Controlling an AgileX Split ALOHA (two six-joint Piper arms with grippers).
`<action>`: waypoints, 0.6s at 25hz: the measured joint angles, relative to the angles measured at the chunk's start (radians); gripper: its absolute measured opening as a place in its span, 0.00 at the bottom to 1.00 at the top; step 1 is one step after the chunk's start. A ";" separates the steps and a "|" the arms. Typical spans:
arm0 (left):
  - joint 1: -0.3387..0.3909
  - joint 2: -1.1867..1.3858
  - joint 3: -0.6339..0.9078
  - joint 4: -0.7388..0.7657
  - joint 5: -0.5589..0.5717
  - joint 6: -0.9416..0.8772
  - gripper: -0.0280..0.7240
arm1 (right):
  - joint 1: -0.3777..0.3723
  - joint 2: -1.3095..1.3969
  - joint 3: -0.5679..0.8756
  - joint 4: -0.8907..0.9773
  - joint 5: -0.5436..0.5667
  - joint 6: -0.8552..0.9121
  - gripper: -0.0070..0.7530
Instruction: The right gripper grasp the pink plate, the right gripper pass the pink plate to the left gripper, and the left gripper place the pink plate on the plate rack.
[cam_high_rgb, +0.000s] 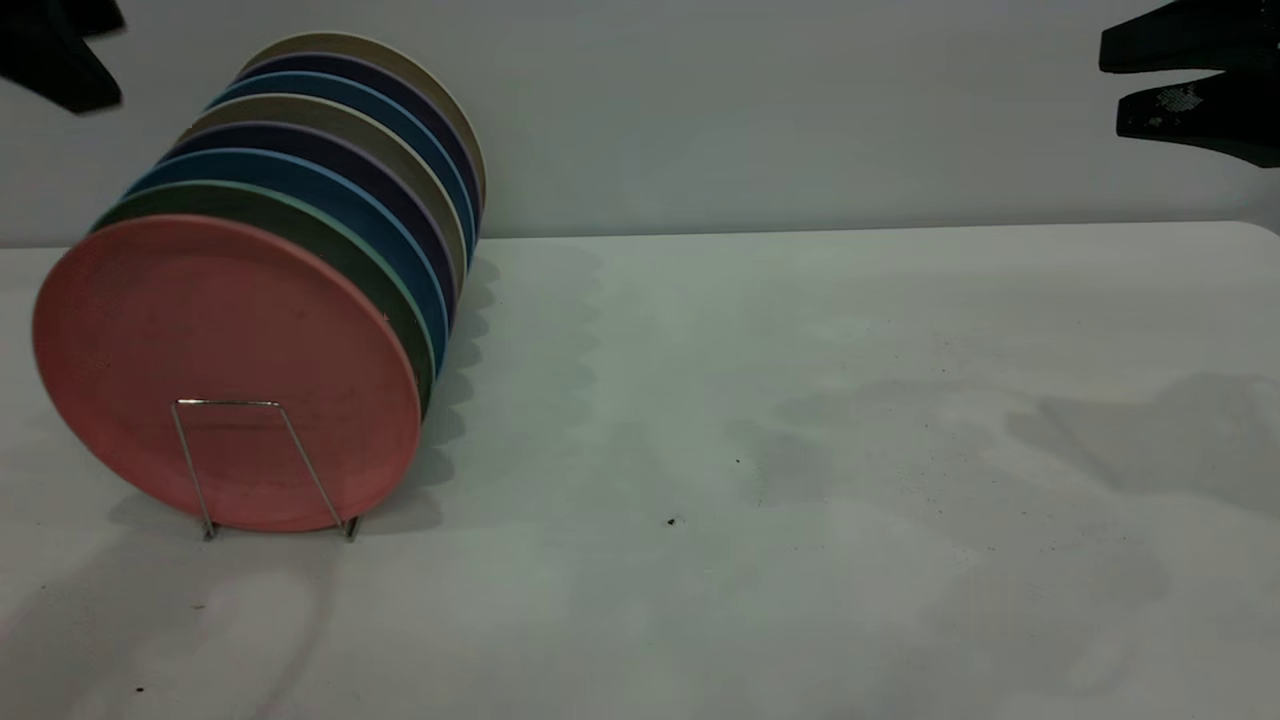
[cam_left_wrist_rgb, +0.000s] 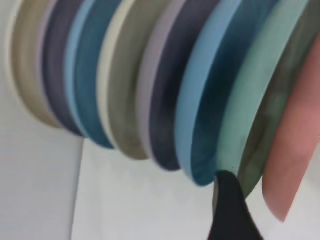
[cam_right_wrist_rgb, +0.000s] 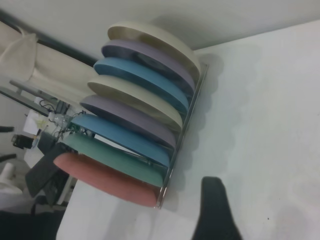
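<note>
The pink plate (cam_high_rgb: 225, 370) stands on edge in the frontmost slot of the plate rack (cam_high_rgb: 262, 462), leaning back against the mint-green plate (cam_high_rgb: 330, 240) just behind it, with a row of blue, purple and beige plates filling the slots further back. From the right wrist view the same order shows: the pink plate (cam_right_wrist_rgb: 107, 179) sits at the near end of the wire rack (cam_right_wrist_rgb: 182, 135), touching the table (cam_high_rgb: 800, 450) only through the rack. Judging by how things lie, the grasp, the handover and the placing are all done, and nothing of the task seems left except for the arms to settle in their parked spots. The left gripper (cam_high_rgb: 60, 50) hangs high above the table at the upper left of the exterior view, apart from the plates; only a dark part of it shows there, and in its own wrist view a single dark fingertip (cam_left_wrist_rgb: 231, 210) sits just beside the rims of the green and pink plates (cam_left_wrist_rgb: 295, 145), so whether its pincer is wide or narrow I cannot tell. The right gripper (cam_high_rgb: 1190, 85) hangs high at the far right, well apart from the rack, its two dark fingers spread with a gap between them and holding nothing.
</note>
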 joint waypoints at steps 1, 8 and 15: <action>0.000 -0.014 0.000 0.001 0.002 -0.014 0.66 | 0.000 0.000 0.000 0.000 0.000 0.020 0.73; 0.000 -0.154 0.000 -0.091 0.037 -0.262 0.66 | 0.072 -0.202 0.000 -0.133 -0.003 0.127 0.69; 0.000 -0.293 0.000 -0.101 0.267 -0.669 0.66 | 0.107 -0.644 0.000 -0.441 0.036 0.415 0.67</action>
